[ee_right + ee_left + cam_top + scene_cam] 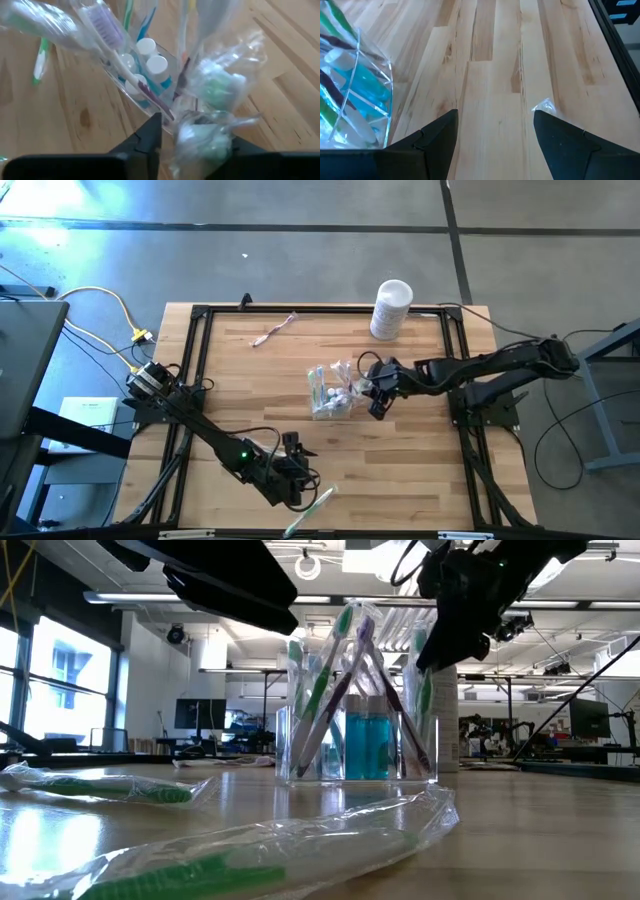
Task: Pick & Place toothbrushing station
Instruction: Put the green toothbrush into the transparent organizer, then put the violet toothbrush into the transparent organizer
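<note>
The robot looks to be in the middle of dropping a wrapped toothbrush point(210, 95) into the clear cup point(331, 393), which stands near the middle of the wooden table point(420, 470). The cup is already crowded: brushes in green, purple and white lean out of it at all angles, and little teal tubes with white caps point(152, 62) stand inside it. The right gripper point(379, 388) hangs just beside the cup, on the side toward the white canister point(391, 308), and its fingers are parted a little around the crinkly clear wrapper of that brush. From what I can see the wrapper sits between the fingers, but I cannot tell if they still squeeze it or have let it go. My guess is that the next move is to open a bit wider and lift straight up, slowly, so the bag does not catch on a finger and pull the brush back out or tip the cup. The left gripper point(292, 462) waits well away from the cup, down by the near edge of the table, with its fingers point(437, 135) spread wide and nothing between them. Another wrapped green toothbrush point(312, 510) lies on the table just beside it, far from the cup, and I think that one goes in next. A wrapped purple-and-white toothbrush point(273, 331) lies on the far side of the table from the cup
</note>
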`<state>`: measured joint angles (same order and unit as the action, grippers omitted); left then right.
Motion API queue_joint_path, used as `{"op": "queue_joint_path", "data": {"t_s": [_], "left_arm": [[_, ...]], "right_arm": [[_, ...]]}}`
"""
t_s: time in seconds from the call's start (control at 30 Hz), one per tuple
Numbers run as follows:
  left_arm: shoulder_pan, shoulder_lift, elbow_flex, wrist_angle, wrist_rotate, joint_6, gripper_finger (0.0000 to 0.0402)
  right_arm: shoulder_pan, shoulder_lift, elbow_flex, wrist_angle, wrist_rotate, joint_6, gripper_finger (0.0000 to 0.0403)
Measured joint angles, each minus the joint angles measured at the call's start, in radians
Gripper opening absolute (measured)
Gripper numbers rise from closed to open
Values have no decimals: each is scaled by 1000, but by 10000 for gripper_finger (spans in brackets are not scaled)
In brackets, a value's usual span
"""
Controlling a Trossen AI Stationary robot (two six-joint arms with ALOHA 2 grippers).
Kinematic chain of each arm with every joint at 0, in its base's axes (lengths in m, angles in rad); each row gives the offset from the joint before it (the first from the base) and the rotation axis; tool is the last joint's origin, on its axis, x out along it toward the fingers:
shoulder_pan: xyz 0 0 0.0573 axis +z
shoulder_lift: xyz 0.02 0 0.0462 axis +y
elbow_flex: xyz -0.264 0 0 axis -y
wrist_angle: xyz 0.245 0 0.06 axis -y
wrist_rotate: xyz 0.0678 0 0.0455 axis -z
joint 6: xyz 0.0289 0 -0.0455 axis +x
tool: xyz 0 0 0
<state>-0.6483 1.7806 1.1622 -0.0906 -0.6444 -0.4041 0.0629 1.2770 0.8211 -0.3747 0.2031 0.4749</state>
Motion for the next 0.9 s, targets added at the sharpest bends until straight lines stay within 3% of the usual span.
{"op": "queue_joint_path", "data": {"t_s": [0.23,0.4,0.77,0.9], "left_arm": [[0,-75,0,-125,12,-148,253],[0,-138,0,-260,14,-253,253],[13,-255,1,-619,-46,-474,253],[70,-301,0,-770,-3,-569,253]], "right_arm": [[-1,0,0,39,-20,-21,186],[-15,-14,0,50,-25,-32,227],[-5,-136,0,47,-27,-31,238],[19,-191,0,65,-27,-31,238]]}}
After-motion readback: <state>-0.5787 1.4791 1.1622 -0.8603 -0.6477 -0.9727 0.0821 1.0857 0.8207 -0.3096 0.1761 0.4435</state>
